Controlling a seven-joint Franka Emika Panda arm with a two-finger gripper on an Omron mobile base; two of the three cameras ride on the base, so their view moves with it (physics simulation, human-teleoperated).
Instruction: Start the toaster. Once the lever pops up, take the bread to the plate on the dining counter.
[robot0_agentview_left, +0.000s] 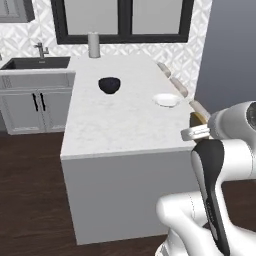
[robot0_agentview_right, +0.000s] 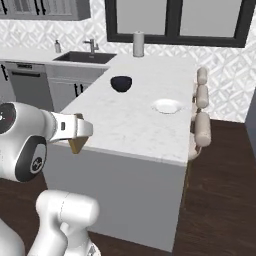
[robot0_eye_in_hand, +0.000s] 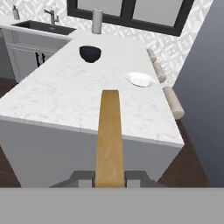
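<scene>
carrying the bread (robot0_eye_in_hand: 108, 135) clamped edge-on between its closed fingers, the gripper (robot0_eye_in_hand: 109, 177) hangs short of the near edge of the dining counter (robot0_eye_in_hand: 65, 94), with the plate (robot0_eye_in_hand: 141, 79) well ahead toward the far right side. to do it well, keep the slice level, stop short of the black bowl (robot0_eye_in_hand: 90, 53), to its right, and lower onto the plate's middle before letting go.
</scene>
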